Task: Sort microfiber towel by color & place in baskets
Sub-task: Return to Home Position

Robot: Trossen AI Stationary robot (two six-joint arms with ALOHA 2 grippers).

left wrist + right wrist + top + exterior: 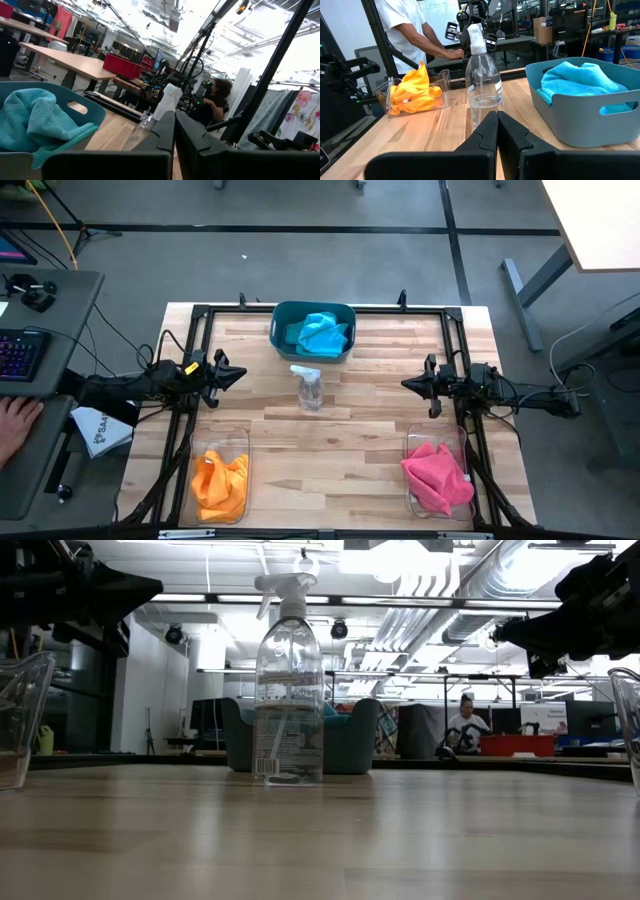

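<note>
On the bench [340, 450], blue towels [318, 332] upper centre, orange towels [220, 478] lower left, pink towels [438, 476] lower right, all binned (sorting done, I judge); my left gripper [238, 373] and right gripper [407, 384] hang empty, fingers together.

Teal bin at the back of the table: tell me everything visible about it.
The teal bin is an opaque matte plastic tub, rectangular with rounded corners and slot handles cut into its walls. It stands upright, open top up, midway along the back edge of the table. Blue towels lie crumpled inside, heaped slightly above the rim. The spray bottle stands just in front, apart from it. Nothing else touches it.
</note>
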